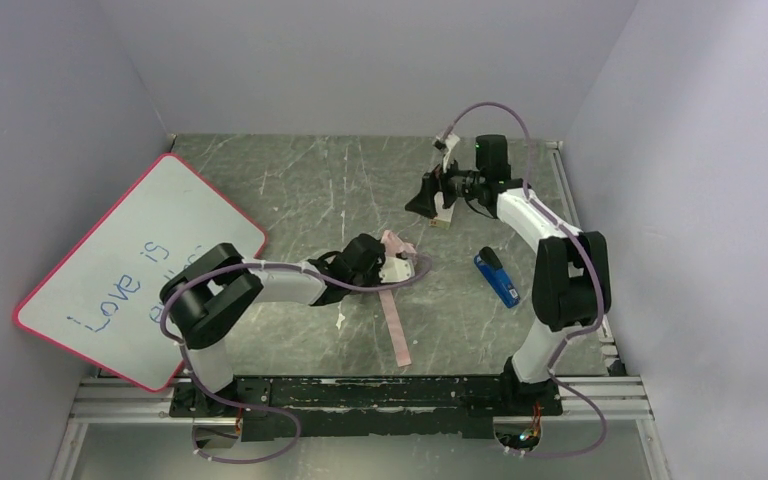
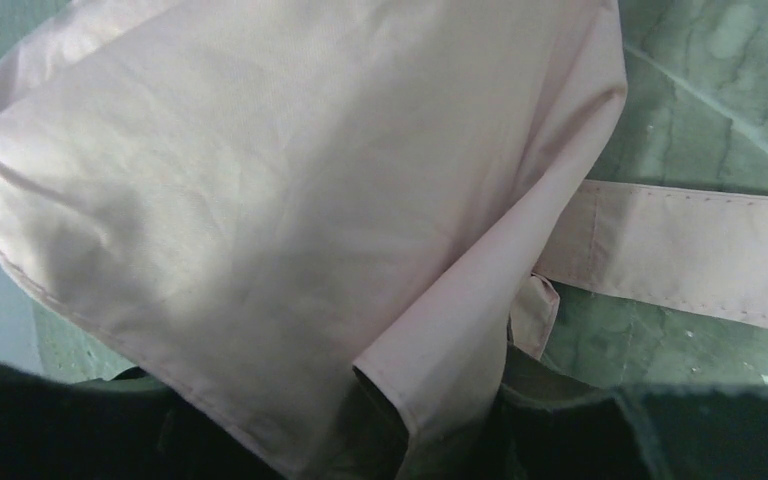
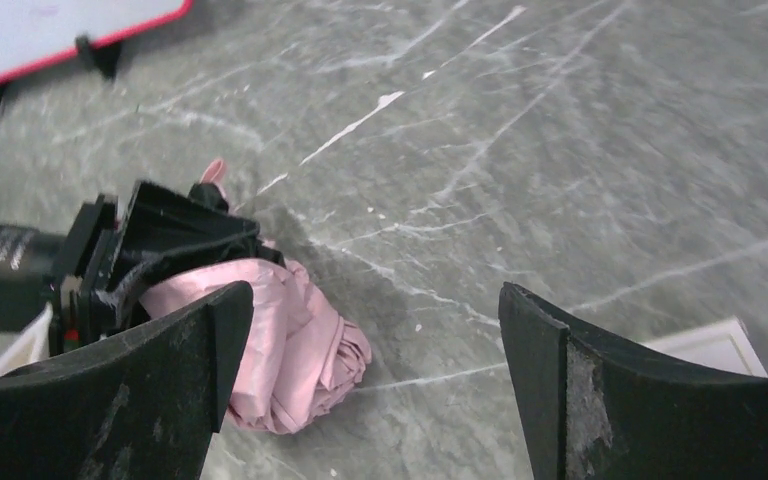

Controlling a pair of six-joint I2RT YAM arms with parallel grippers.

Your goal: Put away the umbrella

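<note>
Top view: the left claw (image 1: pixel 370 262) reaches to the middle of the dark marbled counter (image 1: pixel 310 190) and is closed around the pale pink folded fabric umbrella (image 1: pixel 393 248), which lies there. Its flat pink strap (image 1: pixel 396 328) trails loose toward the near edge. The right claw (image 1: pixel 423 197) hangs raised at the far side, apart from the bundle. A blue and black oblong object (image 1: pixel 497 277) lies to the right, and a pink-framed whiteboard (image 1: pixel 130 270) leans at the left. Left wrist view: the umbrella (image 2: pixel 260 200) fills the frame in slack folds, with the strap (image 2: pixel 690 250) unfastened beside it. The grip seems to be on cloth only; I cannot tell whether it reaches the shaft. Risk: lifting could let the fabric slide out or the folds spring open. Right wrist view: the right claw (image 3: pixel 370 330) is spread wide and holds nothing, above the left claw (image 3: pixel 160 240) clamped on the umbrella (image 3: pixel 295 350). Risk: reaching for the strap, the two claws could collide, or the strap could drag and snag.
</note>
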